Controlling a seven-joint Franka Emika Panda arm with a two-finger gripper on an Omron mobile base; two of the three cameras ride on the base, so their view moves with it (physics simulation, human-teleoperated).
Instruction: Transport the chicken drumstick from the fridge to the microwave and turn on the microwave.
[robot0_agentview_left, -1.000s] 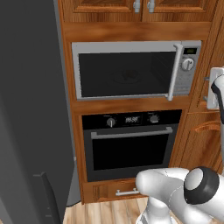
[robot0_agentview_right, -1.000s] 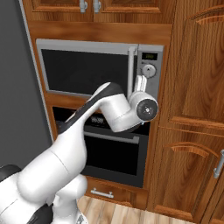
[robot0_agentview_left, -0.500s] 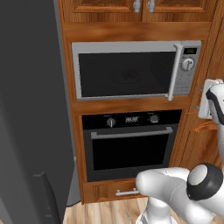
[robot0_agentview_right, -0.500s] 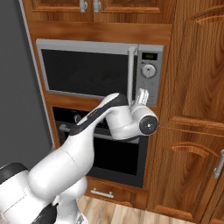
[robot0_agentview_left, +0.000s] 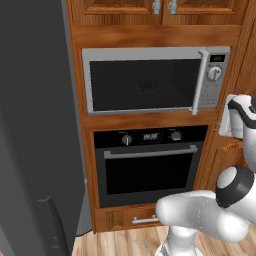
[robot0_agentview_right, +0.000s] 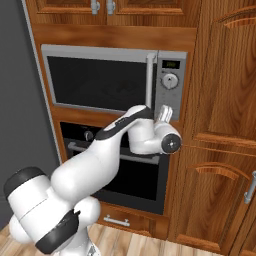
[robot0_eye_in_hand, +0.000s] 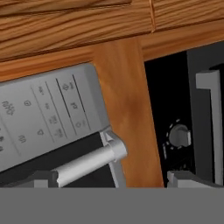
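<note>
Fingers (robot0_eye_in_hand: 113, 178) spread wide, grasping nothing. Ahead of them: the silver microwave (robot0_agentview_left: 150, 80) with dark glass door, shut, bar handle (robot0_eye_in_hand: 87, 164) nearest. Golden-brown chicken drumstick's whereabouts undeterminable; start-up judged outstanding. Tall grey fridge (robot0_agentview_left: 35, 125) stands leftward.

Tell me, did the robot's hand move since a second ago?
Yes. In the right base view the gripper has dropped slightly, near the microwave's lower right corner.

The end effector (robot0_agentview_right: 165, 113) hovers before the shut microwave's (robot0_agentview_right: 100, 82) control panel.
</note>
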